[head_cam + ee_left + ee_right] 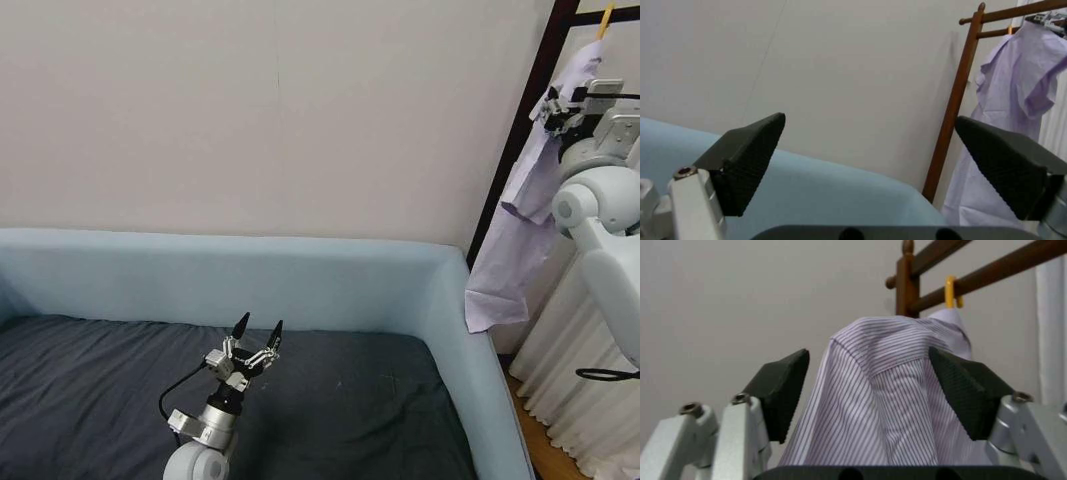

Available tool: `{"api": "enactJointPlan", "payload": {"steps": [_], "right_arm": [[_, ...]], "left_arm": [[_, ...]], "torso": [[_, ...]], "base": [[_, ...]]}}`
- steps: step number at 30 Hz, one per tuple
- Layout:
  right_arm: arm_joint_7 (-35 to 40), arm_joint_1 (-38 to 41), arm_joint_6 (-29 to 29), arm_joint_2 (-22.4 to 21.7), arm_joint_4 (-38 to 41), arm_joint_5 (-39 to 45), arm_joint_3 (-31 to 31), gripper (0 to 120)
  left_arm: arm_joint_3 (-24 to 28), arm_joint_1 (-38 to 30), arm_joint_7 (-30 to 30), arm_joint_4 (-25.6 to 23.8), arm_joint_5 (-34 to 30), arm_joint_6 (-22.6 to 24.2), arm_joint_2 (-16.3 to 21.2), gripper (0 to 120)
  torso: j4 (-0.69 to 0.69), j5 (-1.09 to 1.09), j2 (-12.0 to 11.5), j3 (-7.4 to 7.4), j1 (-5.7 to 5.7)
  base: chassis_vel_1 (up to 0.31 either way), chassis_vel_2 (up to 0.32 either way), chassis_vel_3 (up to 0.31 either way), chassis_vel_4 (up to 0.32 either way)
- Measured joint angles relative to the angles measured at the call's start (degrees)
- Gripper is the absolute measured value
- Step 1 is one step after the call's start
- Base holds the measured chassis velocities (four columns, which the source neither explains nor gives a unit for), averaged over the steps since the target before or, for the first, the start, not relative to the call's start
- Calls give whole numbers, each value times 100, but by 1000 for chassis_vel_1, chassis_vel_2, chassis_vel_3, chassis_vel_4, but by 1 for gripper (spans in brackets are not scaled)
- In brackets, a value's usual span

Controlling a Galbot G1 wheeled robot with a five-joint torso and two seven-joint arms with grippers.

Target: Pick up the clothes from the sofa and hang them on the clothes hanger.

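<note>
A lilac striped shirt (520, 210) hangs on a yellow hanger (607, 18) from the dark wooden rack (520, 130) at the right. My right gripper (556, 106) is raised against the shirt's shoulder. In the right wrist view this gripper (870, 390) is open, its pads (783, 390) spread either side of the shirt (887, 390), and the hanger hook (950, 290) sits over a rack bar (987, 275). My left gripper (258, 328) is open and holds nothing, pointing up low over the sofa's dark seat (340, 400).
The sofa has a pale blue back and arm (300, 275) against a plain wall. The left wrist view looks past the open left gripper (873, 165) to the rack post (953, 110) and shirt (1020, 100). White curtain folds (570, 380) hang beside the sofa's right end.
</note>
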Motion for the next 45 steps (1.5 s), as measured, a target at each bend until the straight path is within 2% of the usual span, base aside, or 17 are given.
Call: {"api": "enactJointPlan", "payload": {"steps": [2, 6, 7, 12, 14, 17, 18, 22, 24, 25, 27, 34, 41, 45], "right_arm": [[-93, -134, 86, -28, 108, 14, 45, 79], [-270, -917, 276, -60, 737, 211, 325, 96], [-270, -917, 276, -60, 737, 211, 325, 96], [-918, -2273, 827, 60, 1663, 456, 729, 100], [-946, -2320, 854, 75, 1690, 454, 736, 100], [-1364, -3263, 1418, 641, 1854, 48, 738, 100], [-1364, -3263, 1418, 641, 1854, 48, 738, 100], [-1498, -4283, 1549, 1531, 1711, -740, 712, 100], [-1485, -4432, 1561, 1668, 1690, -905, 717, 100], [-1456, -4946, 1642, 2059, 1648, -1629, 897, 100], [-1771, -5651, 1764, 2451, 1692, -2467, 1306, 100], [-1840, -6487, 1850, 2946, 1934, -3167, 1645, 100], [-1536, -7457, 2175, 3684, 2259, -3791, 1699, 100], [-1527, -7528, 2202, 3730, 2271, -3790, 1662, 100]], "left_arm": [[-14, 35, 1, -26, 12, -4, -15, 100], [-115, 226, 7, -190, 49, -20, -76, 100], [-115, 226, 7, -190, 49, -20, -76, 100], [-355, 505, -9, -577, 152, 33, -153, 100], [-361, 510, -12, -585, 159, 35, -156, 100], [-525, 776, -567, -1011, 610, 270, -341, 100], [-525, 776, -567, -1011, 610, 270, -341, 100], [-464, 1169, -1699, -1661, 1440, 571, -607, 100], [-459, 1239, -1812, -1736, 1612, 605, -651, 100], [-466, 1445, -2188, -1881, 2215, 677, -788, 100], [-521, 1689, -2638, -1886, 2728, 608, -965, 100], [-472, 2024, -2861, -1858, 3031, 625, -1053, 100], [-268, 2312, -2984, -1995, 3155, 988, -955, 100], [-277, 2360, -2910, -2052, 3152, 1018, -944, 100]], "torso": [[0, 0, 0, 0, 0], [1, -1, -1, 0, 0], [1, -1, -1, 0, 0], [-2, 0, 0, 0, 0], [-2, 0, 0, 0, 0], [1, -1, 0, 0, 0], [1, -1, 0, 0, 0], [0, 1, 0, 0, 0], [0, 0, 0, 0, 0], [1, 0, 0, 0, 0], [-2, 0, 0, 0, 0], [-1, 0, 0, 0, -1], [-1, -1, 0, 0, -1], [0, -1, 0, 0, -1]], "base": [[0, 0, 0, 0], [0, 0, 0, 0], [0, 0, 0, 0], [0, 0, 0, 0], [0, 0, 0, 0], [0, 0, 0, 0], [0, 0, 0, 0], [0, 0, 0, 0], [0, 0, 0, 0], [0, 0, 0, 0], [0, 0, 0, 0], [0, 0, 0, 0], [0, 0, 0, 0], [0, 0, 0, 0]]}}
